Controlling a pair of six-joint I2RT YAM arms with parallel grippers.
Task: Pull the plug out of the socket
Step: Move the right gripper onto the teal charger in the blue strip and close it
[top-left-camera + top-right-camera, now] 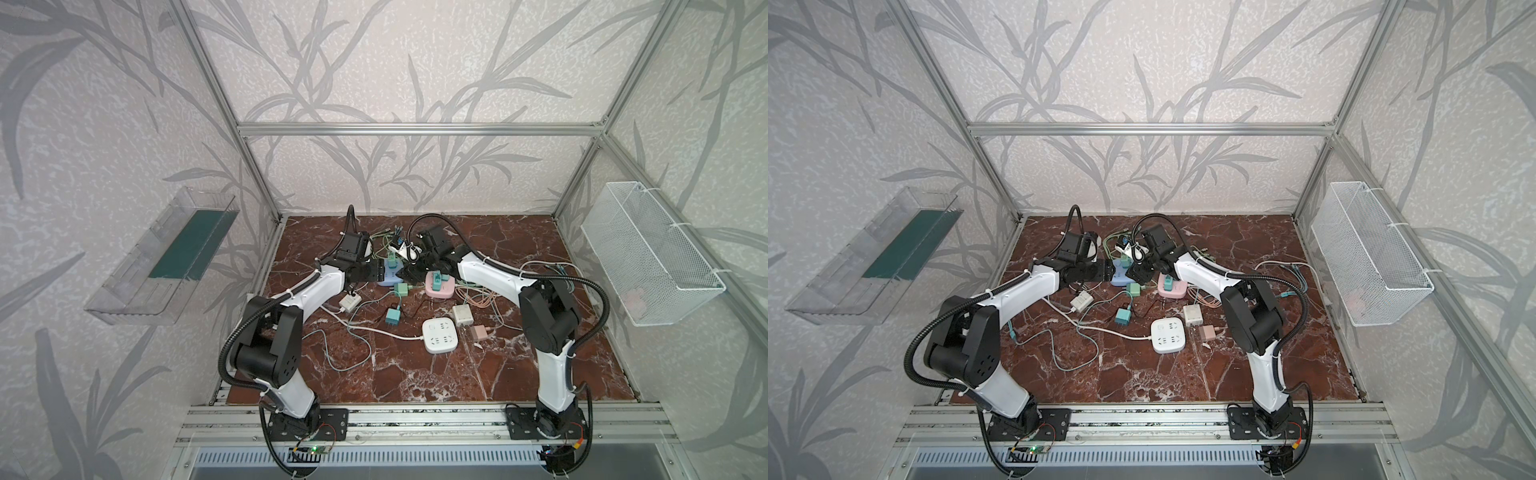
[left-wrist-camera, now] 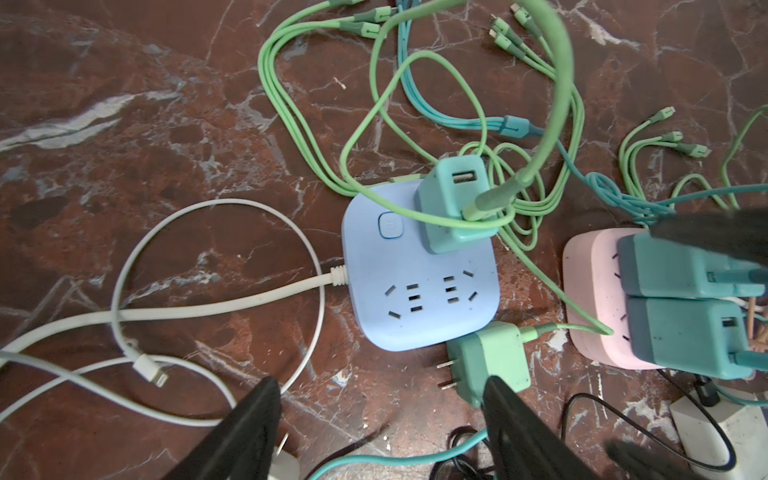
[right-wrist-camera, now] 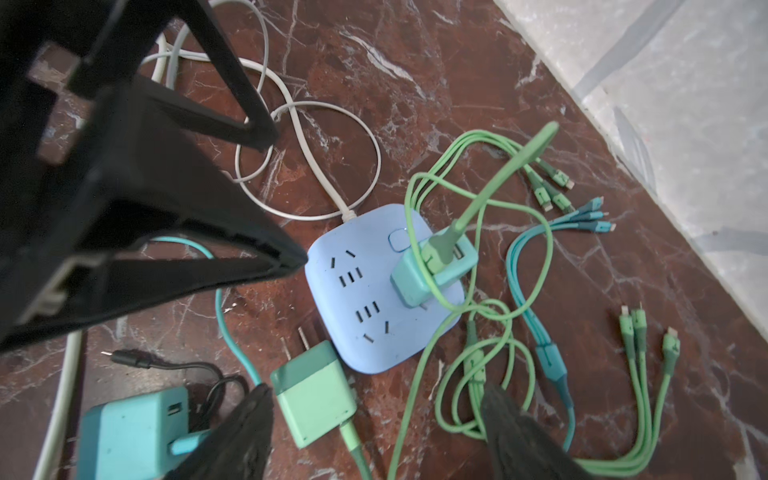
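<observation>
On the marble tabletop (image 1: pixel 457 374), far half: blue socket (image 1: pixel 390 279), teal plug (image 2: pixel 455 208) seated

Both top views: socket lies between left gripper (image 1: pixel 374 272) and right gripper (image 1: pixel 409 272).
Left wrist: fingers spread, gripping nothing; plug upright in socket's corner.
Right wrist: fingers spread, empty; loose green plug (image 3: pixel 311 399) just beside socket.

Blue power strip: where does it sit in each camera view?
In a top view: blue power strip, centre, toward the back.
In a top view: same spot.
Left wrist: mid-frame.
Right wrist: mid-frame.
Shared landmark: the green charger plugged into it.
</observation>
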